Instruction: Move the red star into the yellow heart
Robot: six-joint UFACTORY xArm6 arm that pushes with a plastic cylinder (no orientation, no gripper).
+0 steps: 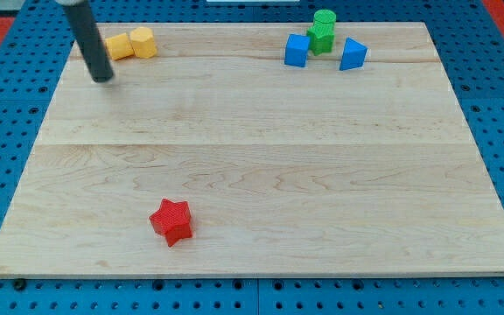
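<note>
The red star lies near the view's bottom, left of centre, on the wooden board. Two yellow blocks sit at the view's top left: one beside the rod, and one just to its right; I cannot tell which is the heart. My tip rests on the board just below and left of the yellow blocks, far above the red star.
A blue cube, a green block and a blue triangular block cluster at the view's top right. The board lies on a blue pegboard surface.
</note>
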